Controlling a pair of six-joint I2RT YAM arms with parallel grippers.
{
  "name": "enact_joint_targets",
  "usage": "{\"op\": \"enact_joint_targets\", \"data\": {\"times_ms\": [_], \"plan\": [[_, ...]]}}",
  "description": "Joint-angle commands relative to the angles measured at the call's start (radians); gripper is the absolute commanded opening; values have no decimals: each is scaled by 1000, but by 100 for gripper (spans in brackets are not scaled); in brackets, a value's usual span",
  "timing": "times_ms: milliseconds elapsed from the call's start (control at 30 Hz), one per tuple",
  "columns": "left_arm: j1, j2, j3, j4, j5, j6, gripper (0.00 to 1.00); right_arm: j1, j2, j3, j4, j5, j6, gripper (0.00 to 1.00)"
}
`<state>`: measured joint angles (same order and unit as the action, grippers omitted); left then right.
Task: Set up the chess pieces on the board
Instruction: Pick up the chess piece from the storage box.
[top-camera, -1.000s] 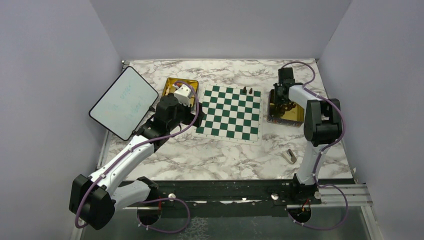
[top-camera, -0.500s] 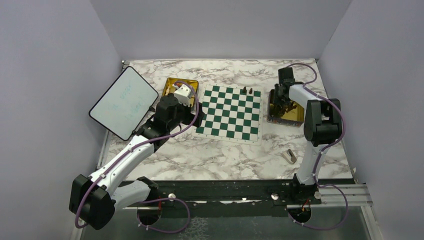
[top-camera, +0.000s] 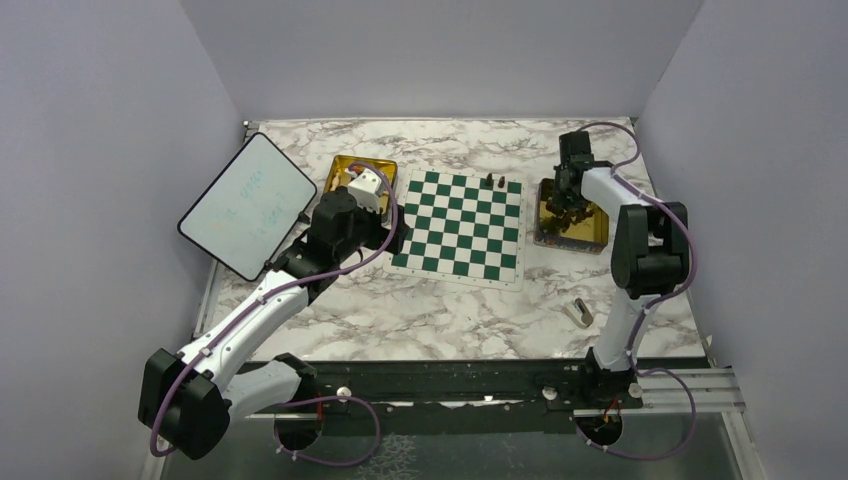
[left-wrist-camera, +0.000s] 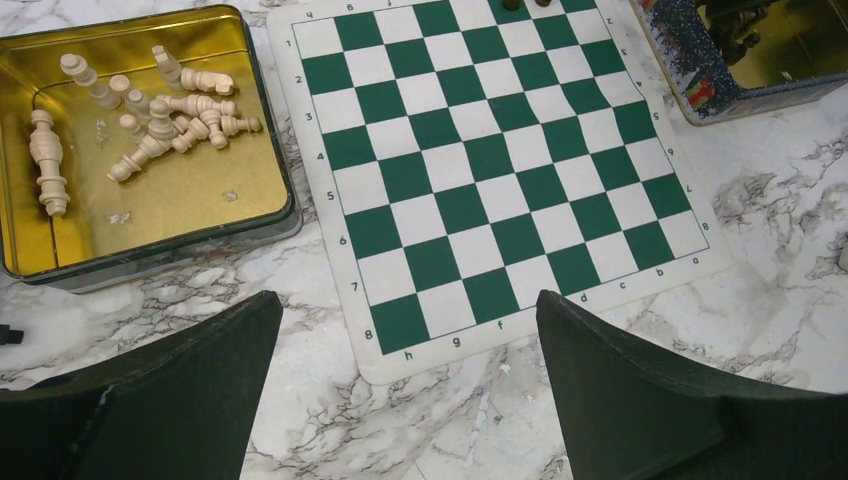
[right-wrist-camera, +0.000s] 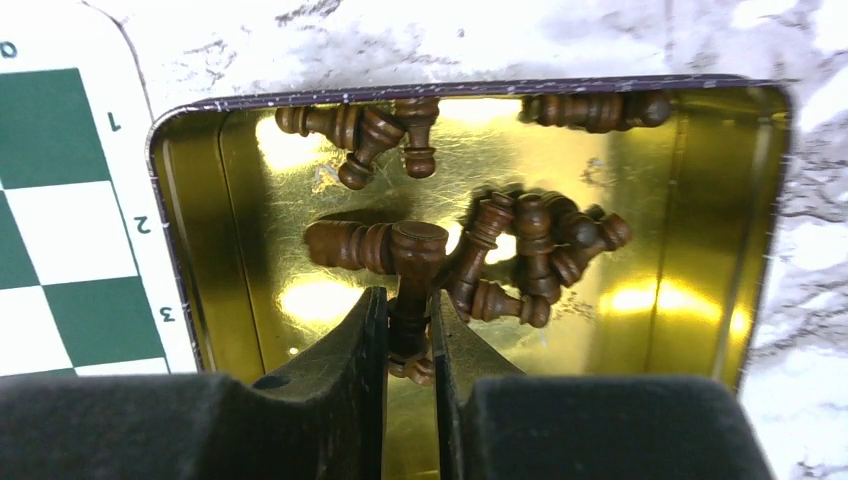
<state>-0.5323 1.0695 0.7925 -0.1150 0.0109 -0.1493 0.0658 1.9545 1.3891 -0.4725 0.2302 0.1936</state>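
Three plain lilac walls (top-camera: 440, 60) box in a white marble table (top-camera: 440, 310) with grey veins, seen from above, and two white robot arms reach up from the bottom of the frame. The right arm (top-camera: 640, 250) has shifted slightly toward the right edge in the last second, uncovering more of the right tin (top-camera: 590, 235) beneath it, while the left arm (top-camera: 270, 300) has not moved. A rounded white tablet (top-camera: 245, 205) lies at upper left. The green and white board (top-camera: 460, 225) sits at centre, bare except for two dark chess pieces (top-camera: 494, 181) at its upper edge. The left gripper (left-wrist-camera: 405, 300) hangs wide apart and empty by the board's lower left edge, beside the left tin (left-wrist-camera: 200, 200) holding cream pieces (left-wrist-camera: 160, 130). The right gripper (right-wrist-camera: 410, 330) is pinched on one dark brown piece (right-wrist-camera: 415, 250) among the heap in its gold tin, so a third piece is probably about to be lifted toward the board, and nearly the whole set remains unplaced
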Motion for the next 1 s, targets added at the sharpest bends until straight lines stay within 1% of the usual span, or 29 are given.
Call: {"op": "enact_joint_targets", "data": {"times_ms": [0, 300, 600, 767, 967], "plan": [[-5, -12, -12, 11, 13, -7, 99, 1, -84, 24, -31, 76, 0, 15], [-5, -12, -13, 14, 15, -12, 99, 3, -138, 9, -31, 100, -18, 14], [-5, -8, -15, 15, 15, -15, 99, 3, -177, -11, -10, 85, -19, 13], [-5, -6, -15, 15, 14, -15, 99, 2, -217, -27, 13, 41, -18, 13], [-5, -4, -15, 21, 26, -17, 99, 3, -260, -30, 15, -47, -24, 13]]}}
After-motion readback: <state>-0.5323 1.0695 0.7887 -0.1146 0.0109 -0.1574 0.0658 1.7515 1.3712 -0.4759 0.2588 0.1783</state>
